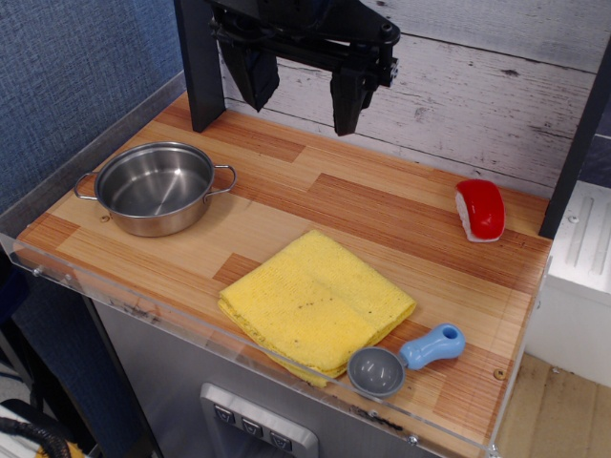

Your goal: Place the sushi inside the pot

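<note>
The sushi (480, 209), glossy red on a white base, lies on the wooden table at the far right, near the back edge. The pot (155, 187), a shiny steel pot with two wire loop handles, stands empty at the left of the table. My gripper (302, 103) hangs high over the back middle of the table, its two black fingers spread apart with nothing between them. It is well away from both the sushi and the pot.
A folded yellow cloth (317, 302) lies at the front middle. A grey scoop with a blue handle (405, 359) lies at the front right edge. A black post (202, 63) stands at the back left. A clear rim (191, 329) runs along the table's front.
</note>
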`<state>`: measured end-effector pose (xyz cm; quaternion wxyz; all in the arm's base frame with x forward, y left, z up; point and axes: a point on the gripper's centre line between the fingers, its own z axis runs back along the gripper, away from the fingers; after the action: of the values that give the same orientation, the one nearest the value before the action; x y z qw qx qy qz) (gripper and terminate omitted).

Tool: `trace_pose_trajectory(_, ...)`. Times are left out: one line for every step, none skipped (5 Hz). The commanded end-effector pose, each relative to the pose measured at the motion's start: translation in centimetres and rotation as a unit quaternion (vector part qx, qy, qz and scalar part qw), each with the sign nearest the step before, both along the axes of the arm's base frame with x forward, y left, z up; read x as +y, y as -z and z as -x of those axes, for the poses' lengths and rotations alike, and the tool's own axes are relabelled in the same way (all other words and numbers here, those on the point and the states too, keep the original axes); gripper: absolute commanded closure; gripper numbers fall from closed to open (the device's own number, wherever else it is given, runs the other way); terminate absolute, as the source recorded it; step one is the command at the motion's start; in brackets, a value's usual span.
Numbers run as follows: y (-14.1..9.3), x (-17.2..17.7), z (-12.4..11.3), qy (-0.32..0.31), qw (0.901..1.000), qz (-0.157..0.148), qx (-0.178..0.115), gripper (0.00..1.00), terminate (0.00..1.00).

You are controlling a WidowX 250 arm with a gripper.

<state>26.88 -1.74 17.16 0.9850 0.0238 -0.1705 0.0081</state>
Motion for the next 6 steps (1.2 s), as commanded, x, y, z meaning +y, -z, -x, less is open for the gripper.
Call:
trace_pose_trajectory(0.0,0.0,0.0,0.0,1.0,0.0,0.0,0.0,0.0)
trace_pose_trajectory(0.6,-2.4,-2.4,-0.009,0.9999,0.01,0.001,0.0,0.0)
trace_pose_trajectory(2.1,-5.5,-4.4,-0.049,0.9981,0.037,0.007,0.0,0.0)
trace_pose_trajectory(2.4,-7.9,-6.5,-0.058,0.997,0.052,-0.008,0.0,0.0)
trace_pose_trajectory(2.8,-9.1,-7.8,-0.117,0.9892,0.081,-0.035,0.0,0.0)
trace_pose_trajectory(4.0,-9.7,-8.8,-0.175,0.9781,0.102,-0.049,0.0,0.0)
